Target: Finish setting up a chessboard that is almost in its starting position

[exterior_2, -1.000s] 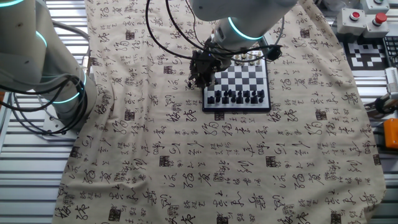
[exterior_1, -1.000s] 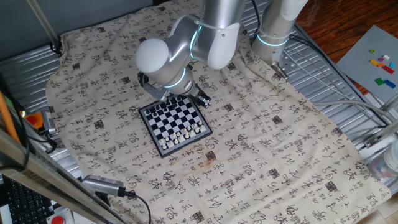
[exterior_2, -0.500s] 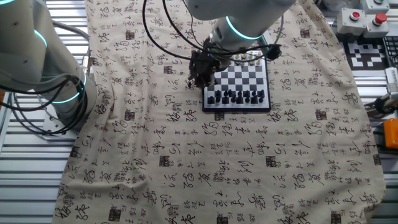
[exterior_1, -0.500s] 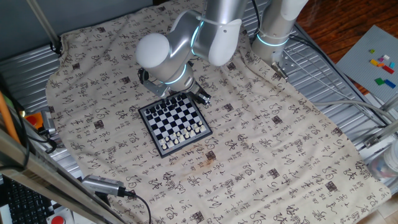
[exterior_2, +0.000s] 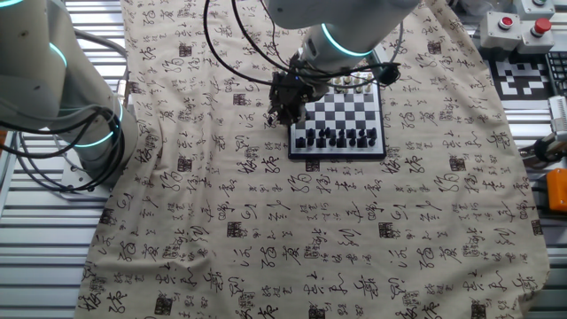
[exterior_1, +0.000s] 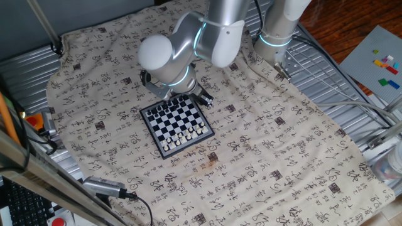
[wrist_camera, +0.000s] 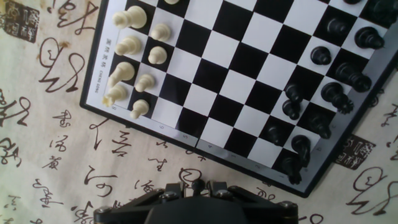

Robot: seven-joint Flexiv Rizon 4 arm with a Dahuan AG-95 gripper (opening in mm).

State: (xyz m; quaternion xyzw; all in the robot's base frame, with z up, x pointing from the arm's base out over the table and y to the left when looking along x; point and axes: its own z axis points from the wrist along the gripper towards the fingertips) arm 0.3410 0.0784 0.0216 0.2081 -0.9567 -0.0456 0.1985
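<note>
The chessboard [exterior_1: 175, 125] [exterior_2: 340, 113] lies on the patterned cloth. In the hand view, white pieces [wrist_camera: 134, 61] stand along the board's left edge and black pieces [wrist_camera: 323, 93] along its right side. My gripper [wrist_camera: 198, 188] hangs just off the board's near edge [wrist_camera: 205, 144], over the cloth. It is shut on a small black piece [wrist_camera: 198, 185], of which only the round head shows between the fingers. In the other fixed view the gripper [exterior_2: 285, 108] is at the board's left side. It shows in both fixed views.
A second robot arm [exterior_2: 53, 84] [exterior_1: 281, 25] stands at the table's edge. Cables [exterior_2: 239, 53] trail over the cloth near the board. Red buttons [exterior_2: 523, 25] and a sheet with coloured bricks [exterior_1: 384, 66] lie off the cloth.
The arm's upper body has shifted very slightly; the gripper stays beside the board with the black piece still in it.
</note>
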